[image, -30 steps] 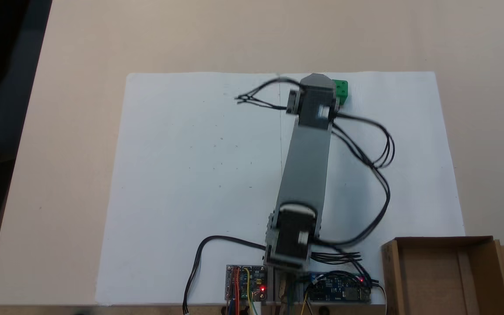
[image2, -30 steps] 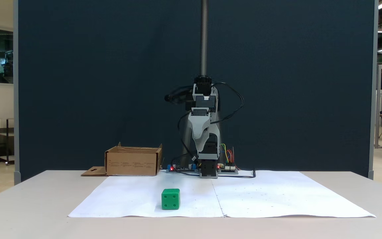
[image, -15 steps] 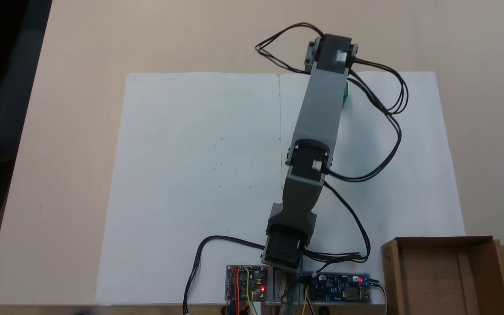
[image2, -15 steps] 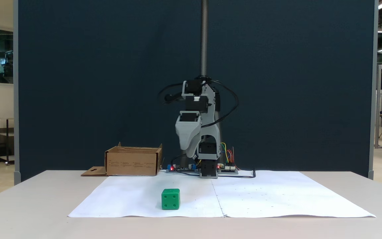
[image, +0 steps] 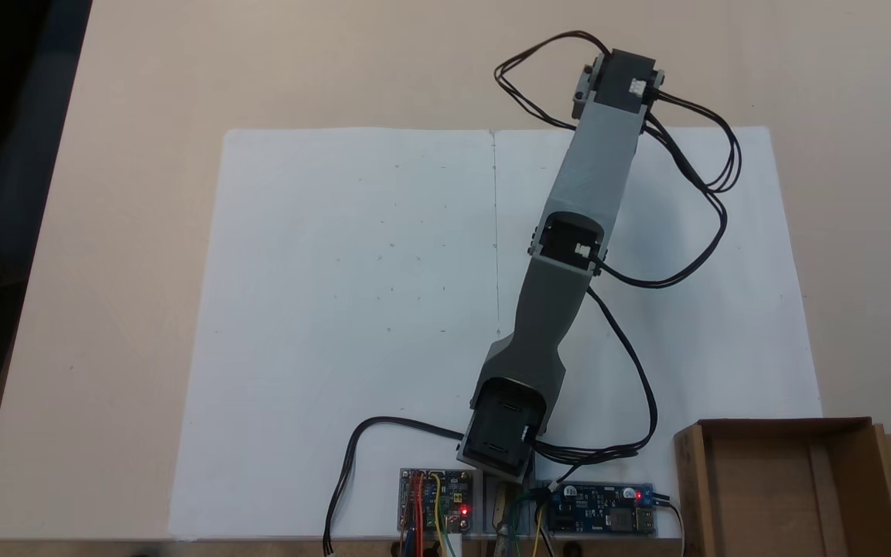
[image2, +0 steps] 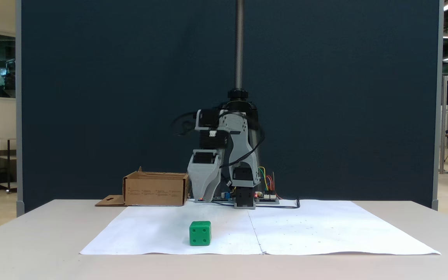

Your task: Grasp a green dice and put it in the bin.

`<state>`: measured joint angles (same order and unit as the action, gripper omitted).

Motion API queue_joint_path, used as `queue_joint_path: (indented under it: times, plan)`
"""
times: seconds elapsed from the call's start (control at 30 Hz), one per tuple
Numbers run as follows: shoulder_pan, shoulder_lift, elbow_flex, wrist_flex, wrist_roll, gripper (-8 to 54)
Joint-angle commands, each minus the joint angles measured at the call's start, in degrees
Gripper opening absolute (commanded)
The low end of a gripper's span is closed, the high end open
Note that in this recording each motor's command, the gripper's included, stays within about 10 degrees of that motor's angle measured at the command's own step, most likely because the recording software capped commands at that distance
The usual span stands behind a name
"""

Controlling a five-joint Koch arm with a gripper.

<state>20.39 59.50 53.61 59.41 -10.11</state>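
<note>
The green dice [image2: 200,233] sits on the white paper [image2: 325,233] near the table's front edge, with a four-pip face toward this fixed view. My gripper [image2: 205,199] hangs point-down above and behind the dice, well clear of it. Its grey jaws taper to a single tip, so I cannot make out a gap. In a fixed view from above, my arm [image: 592,178] stretches out across the far right part of the paper and covers the spot below it. The bin [image: 689,487], a brown cardboard box, stands empty beside the arm's base.
Circuit boards [image: 434,499] and loose black cables [image: 693,216] lie around the arm's base and wrist. The bin's flap [image2: 109,201] lies flat on the table. A dark blue partition [image2: 91,97] stands behind the table.
My arm has stretched farther out over the paper and swung toward the dice's side. The gripper has dropped a little closer to the table. The dice has not moved.
</note>
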Motion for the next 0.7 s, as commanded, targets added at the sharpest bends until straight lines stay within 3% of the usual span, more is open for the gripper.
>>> queue_joint_path:
  times: [0.0,0.67]
  plan:
    - [0.97,0.26,-3.25,3.25,-6.15,42.5]
    - [0.62,-7.12,-10.72,2.72,-12.04,42.5]
